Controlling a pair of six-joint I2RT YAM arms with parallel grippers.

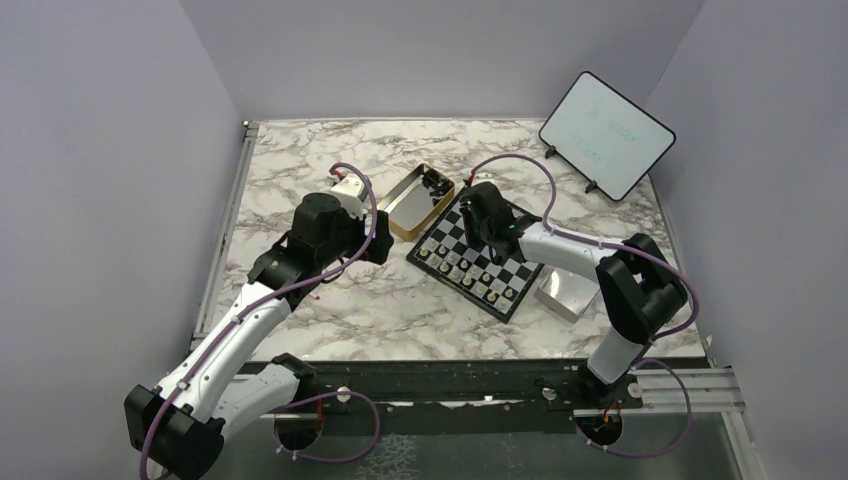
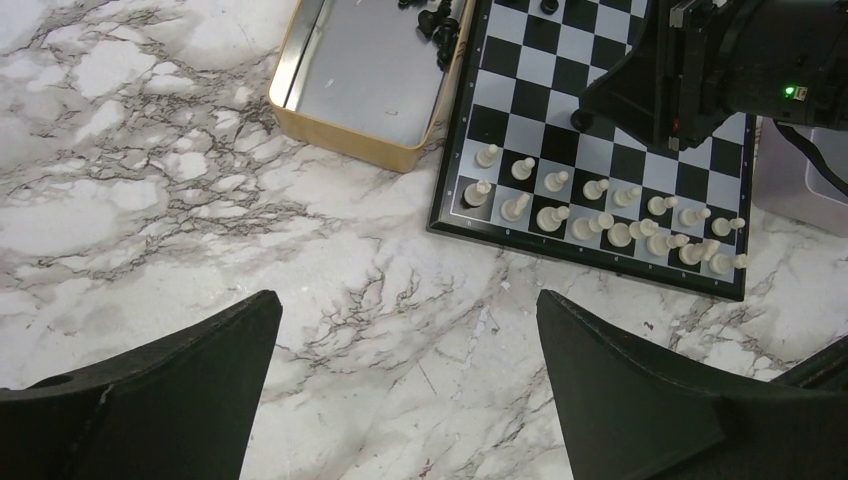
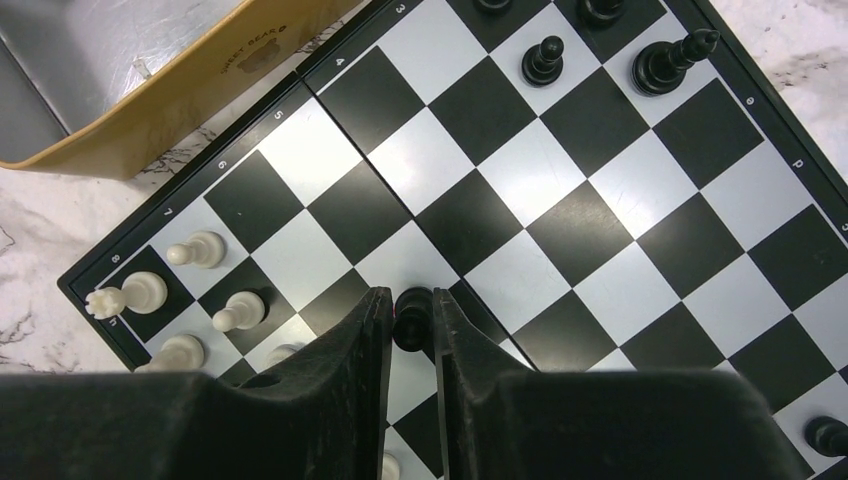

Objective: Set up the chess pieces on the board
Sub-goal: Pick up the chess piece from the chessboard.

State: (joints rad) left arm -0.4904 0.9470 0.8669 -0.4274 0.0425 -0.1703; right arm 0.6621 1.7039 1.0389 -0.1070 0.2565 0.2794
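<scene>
Black and very small, the chess piece (image 3: 413,318) of this moment stands between the two fingers (image 3: 365,340) of the right gripper (image 3: 410,298). The fingers are drawn narrow, one on each side of it. We cannot tell if they already press on it or only stand very close.

The piece is on the board (image 3: 560,230), in its middle part, about one row beyond the pale pawns. We cannot tell whether it rests on its square or is a little lifted. The pale pieces (image 2: 600,215) fill two rows along the board's edge nearest to the arms (some of them lean a little). A few other black pieces (image 3: 543,62) stand toward the opposite side of the board, well apart from the pale ones.

Just beside the board, at its left corner, lies the gold tin (image 2: 345,130), open on top. Several black pieces (image 2: 440,25) lie in a small heap in its far corner, next to the board. The rest of its grey floor is bare.

The left gripper (image 2: 408,300) hangs above the marble table (image 2: 150,200), near the tin and the board, with its fingers spread wide and nothing between them.

Far on the right of the table a white tablet (image 1: 607,134) with a dark rim stands tilted on small feet.
</scene>
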